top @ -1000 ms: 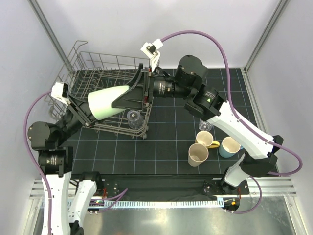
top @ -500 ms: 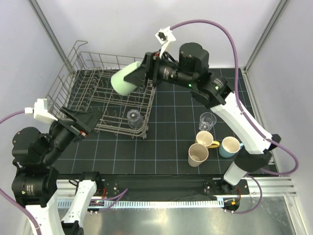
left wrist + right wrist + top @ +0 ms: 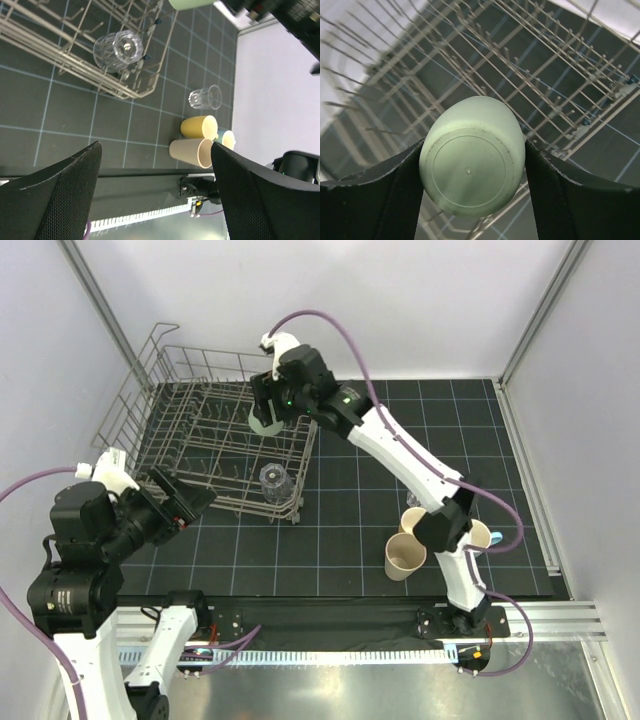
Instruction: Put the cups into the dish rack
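My right gripper (image 3: 266, 412) is shut on the mint-green cup (image 3: 262, 424), holding it over the far right part of the dish rack (image 3: 170, 390). In the right wrist view the mint-green cup (image 3: 472, 155) shows its base between my fingers, above the dish rack's tines (image 3: 545, 75). A clear tumbler (image 3: 273, 480) stands in the rack's near right corner. My left gripper (image 3: 178, 502) hangs open and empty by the rack's near left side. On the mat at the right are a tan cup (image 3: 405, 556), a yellow mug (image 3: 421, 524), a light-blue mug (image 3: 480, 536) and a second clear tumbler (image 3: 205, 97).
The right arm (image 3: 400, 455) stretches diagonally across the mat from its base to the rack, over the cups at the right. A grey wall and frame posts close in the back and sides. The left wrist view shows the table's front rail (image 3: 150, 172).
The left gripper has let go of the mint-green cup and drawn back to the near left. The right gripper has carried the cup lower, over the rack.
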Controlling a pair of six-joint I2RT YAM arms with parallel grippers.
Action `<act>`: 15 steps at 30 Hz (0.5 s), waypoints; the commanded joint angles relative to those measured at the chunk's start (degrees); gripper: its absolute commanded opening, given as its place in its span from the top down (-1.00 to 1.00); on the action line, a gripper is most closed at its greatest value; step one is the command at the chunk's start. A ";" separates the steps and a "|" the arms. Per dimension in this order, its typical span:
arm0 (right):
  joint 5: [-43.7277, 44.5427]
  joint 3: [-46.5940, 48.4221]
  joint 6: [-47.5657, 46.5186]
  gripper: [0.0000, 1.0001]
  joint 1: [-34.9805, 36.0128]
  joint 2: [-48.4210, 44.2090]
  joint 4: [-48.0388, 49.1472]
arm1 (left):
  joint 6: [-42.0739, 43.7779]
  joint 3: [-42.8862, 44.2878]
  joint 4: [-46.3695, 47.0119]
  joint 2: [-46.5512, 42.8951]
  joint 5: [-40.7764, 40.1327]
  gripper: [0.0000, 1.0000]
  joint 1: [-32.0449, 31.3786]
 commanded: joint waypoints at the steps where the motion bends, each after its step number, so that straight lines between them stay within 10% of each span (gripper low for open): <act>1: 5.22 3.57 -4.60 0.92 -0.15 1.18 2.81 | 3.22 0.81 -2.40 1.80 0.42 -0.72 -0.05; 15: 9.27 2.43 -7.95 0.92 -0.85 10.15 4.39 | 5.85 -0.33 -1.08 5.49 1.21 -0.72 -0.05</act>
